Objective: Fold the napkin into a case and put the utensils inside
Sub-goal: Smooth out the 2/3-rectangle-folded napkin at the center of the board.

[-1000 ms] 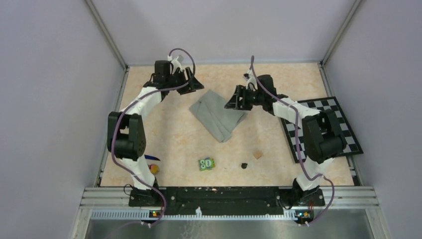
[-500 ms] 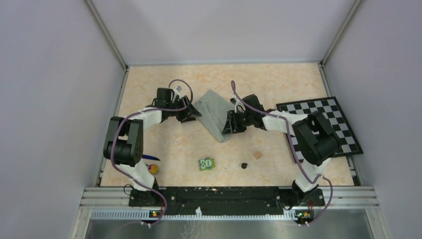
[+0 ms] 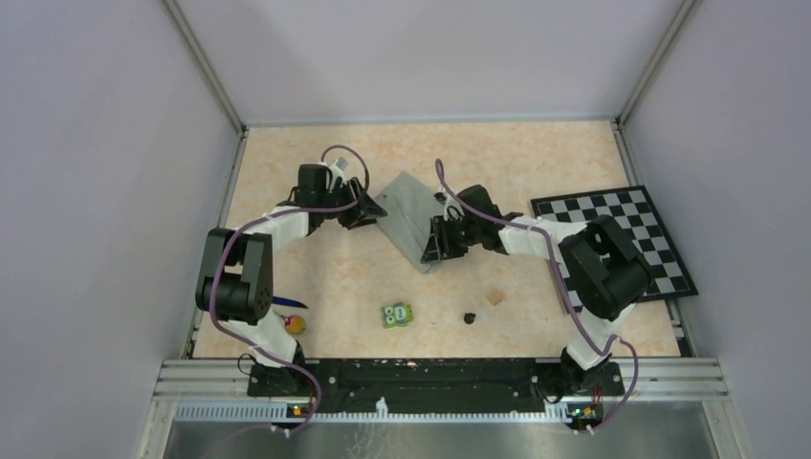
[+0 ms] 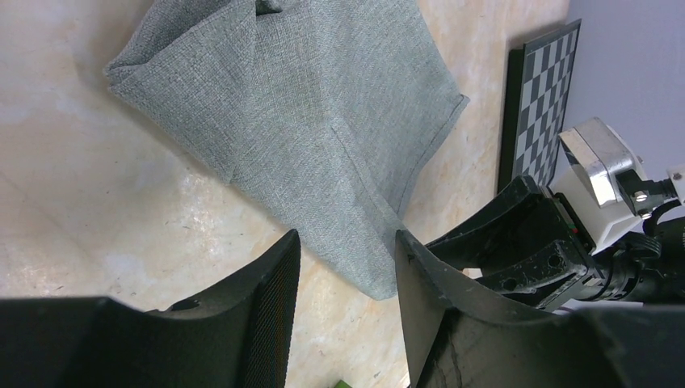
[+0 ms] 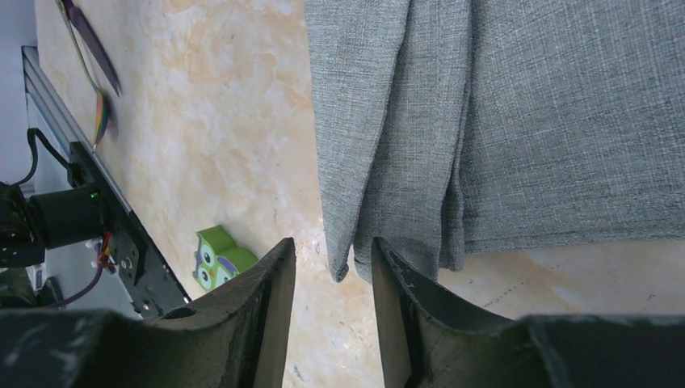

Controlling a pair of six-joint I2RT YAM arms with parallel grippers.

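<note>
The grey napkin (image 3: 409, 212) lies folded in a long slanted strip in the middle of the table. My left gripper (image 3: 369, 207) is low at its left edge, open; the strip's near end (image 4: 380, 279) shows just beyond the fingertips (image 4: 275, 283). My right gripper (image 3: 435, 245) is open at the strip's near end, and a cloth corner (image 5: 339, 267) hangs between its fingers (image 5: 271, 299) without being pinched. The utensils lie at the near left by the left arm's base: a slim dark blue piece (image 3: 286, 302) and a yellow-orange-headed one (image 3: 297, 324).
A green owl-faced block (image 3: 397, 315), a small black piece (image 3: 470, 316) and a tan cube (image 3: 494, 297) sit near the front. The checkerboard mat (image 3: 660, 251) lies at the right, partly under the right arm. Walls close in the table on three sides.
Both arms have come down from the far side to the napkin's edges, and both grippers have narrowed. In the last half second they only shifted slightly.
</note>
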